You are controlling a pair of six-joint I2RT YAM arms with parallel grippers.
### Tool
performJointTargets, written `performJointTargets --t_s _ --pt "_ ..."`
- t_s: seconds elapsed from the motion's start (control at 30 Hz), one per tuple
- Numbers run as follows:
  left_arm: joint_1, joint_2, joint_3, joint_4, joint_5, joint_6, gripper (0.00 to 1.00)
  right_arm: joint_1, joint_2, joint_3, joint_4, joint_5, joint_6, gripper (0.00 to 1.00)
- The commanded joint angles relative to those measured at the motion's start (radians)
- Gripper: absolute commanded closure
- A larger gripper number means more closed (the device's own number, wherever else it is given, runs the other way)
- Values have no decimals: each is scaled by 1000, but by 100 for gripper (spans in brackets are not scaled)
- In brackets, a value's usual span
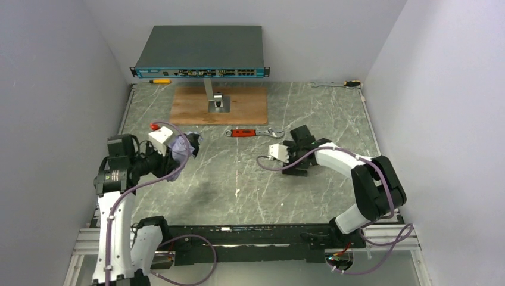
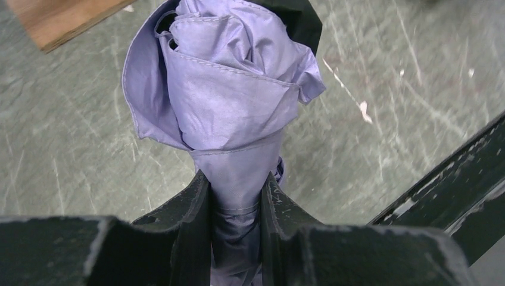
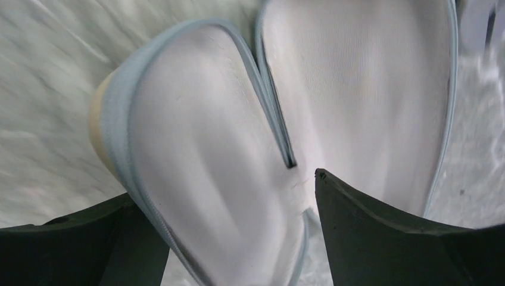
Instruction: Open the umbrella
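The umbrella (image 1: 186,143) is folded, with crumpled pale lilac fabric and a bit of black lining showing. My left gripper (image 1: 177,150) holds it above the left part of the table. In the left wrist view my left gripper (image 2: 235,179) is shut on the umbrella (image 2: 226,89) at its narrow end, and the bunched canopy points away from the camera. The shaft and knob handle are hidden. My right gripper (image 1: 296,156) is low over the table at centre right. In the right wrist view my right gripper (image 3: 220,190) has its jaws wide apart over a white zipped fabric pouch (image 3: 226,137).
A red-handled wrench (image 1: 250,133) lies mid-table. A wooden board (image 1: 244,107) with a metal stand carries a network switch (image 1: 200,50) at the back. A yellow tool (image 1: 159,81) lies back left and another tool (image 1: 339,84) back right. White walls close in both sides.
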Motion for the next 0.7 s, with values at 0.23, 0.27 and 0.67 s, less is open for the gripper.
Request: performJointTargets --t_s 0.23,0.27,0.67 --pt "-374 120 -43 185 -136 207 100 -422 287 213 -34 53 -77 17" --pt "-395 136 -41 189 -133 217 100 -449 309 254 -36 53 -40 16" --pt "-612 238 3 309 -131 325 100 -459 138 439 -417 -384 205 0"
